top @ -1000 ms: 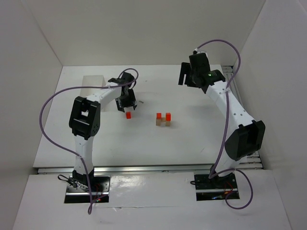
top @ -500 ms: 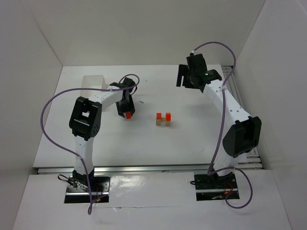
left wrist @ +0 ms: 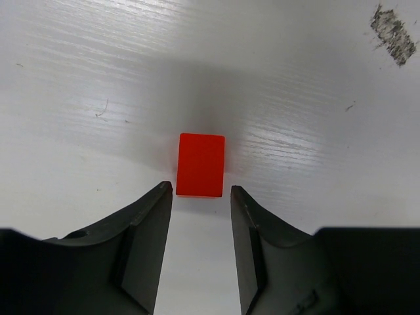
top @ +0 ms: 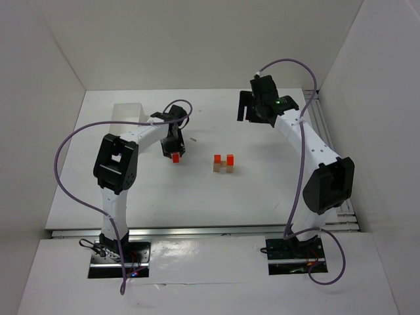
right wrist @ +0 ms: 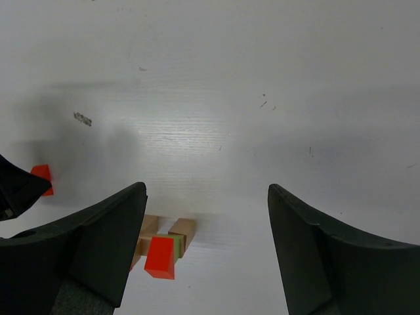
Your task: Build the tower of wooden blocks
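A loose red block (left wrist: 201, 165) lies on the white table; it also shows in the top view (top: 176, 157) and at the left edge of the right wrist view (right wrist: 42, 177). My left gripper (left wrist: 201, 191) is open, low over the table, its fingertips just short of the block, one on each side. The small tower (top: 224, 163) of tan blocks topped by two red ones stands mid-table; the right wrist view shows its tan, red and lime green blocks (right wrist: 163, 247). My right gripper (right wrist: 207, 197) is open wide and empty, high above the far table (top: 244, 106).
A white open box (top: 127, 113) stands at the far left, behind the left arm. White walls close the table on the left, back and right. A dark scuff mark (left wrist: 392, 34) is on the table beyond the red block.
My left gripper has come down over the loose red block, its fingers now at the block. My right gripper has moved left at the back.
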Motion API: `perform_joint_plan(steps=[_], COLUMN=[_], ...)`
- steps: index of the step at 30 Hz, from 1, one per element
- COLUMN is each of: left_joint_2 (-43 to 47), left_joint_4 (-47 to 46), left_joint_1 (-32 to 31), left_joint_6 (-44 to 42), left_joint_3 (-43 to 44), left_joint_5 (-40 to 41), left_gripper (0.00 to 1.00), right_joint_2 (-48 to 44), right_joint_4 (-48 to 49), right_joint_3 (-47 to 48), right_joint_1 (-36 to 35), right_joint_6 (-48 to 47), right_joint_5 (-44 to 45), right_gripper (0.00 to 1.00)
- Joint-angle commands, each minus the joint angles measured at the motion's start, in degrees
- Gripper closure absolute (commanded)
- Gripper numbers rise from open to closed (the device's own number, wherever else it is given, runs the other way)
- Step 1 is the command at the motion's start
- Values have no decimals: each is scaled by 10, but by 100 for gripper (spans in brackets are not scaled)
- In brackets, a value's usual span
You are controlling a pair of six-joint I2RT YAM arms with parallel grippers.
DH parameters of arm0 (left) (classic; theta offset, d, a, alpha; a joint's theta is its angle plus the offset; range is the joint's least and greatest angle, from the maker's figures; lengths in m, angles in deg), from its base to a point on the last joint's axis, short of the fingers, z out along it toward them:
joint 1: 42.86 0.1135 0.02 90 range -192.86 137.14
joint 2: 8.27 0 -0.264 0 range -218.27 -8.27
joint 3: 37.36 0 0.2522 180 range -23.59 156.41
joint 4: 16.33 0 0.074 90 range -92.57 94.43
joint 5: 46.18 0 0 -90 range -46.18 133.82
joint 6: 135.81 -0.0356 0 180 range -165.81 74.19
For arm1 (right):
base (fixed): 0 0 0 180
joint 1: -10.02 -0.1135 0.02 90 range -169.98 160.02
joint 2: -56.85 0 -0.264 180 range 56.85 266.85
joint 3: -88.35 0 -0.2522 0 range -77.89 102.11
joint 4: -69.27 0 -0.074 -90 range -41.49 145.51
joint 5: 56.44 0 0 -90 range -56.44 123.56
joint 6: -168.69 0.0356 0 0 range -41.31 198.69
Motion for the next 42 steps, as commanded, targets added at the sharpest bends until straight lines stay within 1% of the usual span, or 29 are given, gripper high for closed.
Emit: perform_joint_plan(steps=[1,2,4,6,7,9,10,11,14,16,19,21,24,28,30,32,34,37,42], left_joint_2=[21,21,21,21,21,21,21,21,32,43,73,86,102,107,98,81,76,76,65], left_joint_4=[5,5,5,5,5,0,0,0,0,14,31,65,118,170,195,200,200,193,188], left_joint_1=[-2,-2,-2,-2,-2,-2,-2,-2,-2,-2,-2,-16,-43,-101,-119,-143,-168,-194,-209], left_joint_6=[12,12,12,12,12,7,7,7,1,-13,-40,-45,-57,-62,-55,-39,-33,-18,-13], left_joint_3=[23,17,17,10,10,10,10,10,22,39,57,87,139,214,238,265,270,270,270], left_joint_5=[7,7,7,7,7,7,2,2,-4,-4,5,16,31,25,17,-1,-12,-4,-4], left_gripper=[47,47,52,56,61,62,65,71,79,81,86,89,89,89,89,89,89,89,89], right_joint_2=[5,5,5,10,10,10,10,10,10,10,-2,-8,-23,-41,-49,-62,-62,-68,-87], right_joint_4=[-9,-9,-9,-9,-9,-9,-9,-9,-9,-9,-9,-9,-9,-9,-4,-4,-4,-4,6], right_joint_3=[9,3,3,3,3,3,3,3,3,3,3,3,-2,-17,-22,-39,-45,-45,-74], right_joint_1=[-8,-13,-13,-13,-18,-18,-18,-18,-24,-24,-17,-11,12,41,49,63,69,75,87], right_joint_6=[-4,-4,-4,-4,-4,-4,-4,-4,-4,-4,-4,1,1,6,12,12,12,12,12], right_joint_5=[-1,-1,-1,-1,-1,-1,-1,-1,-1,9,21,37,44,44,44,44,38,31,20], right_gripper=[18,18,18,18,18,18,18,18,18,18,18,18,18,18,18,18,18,18,18])
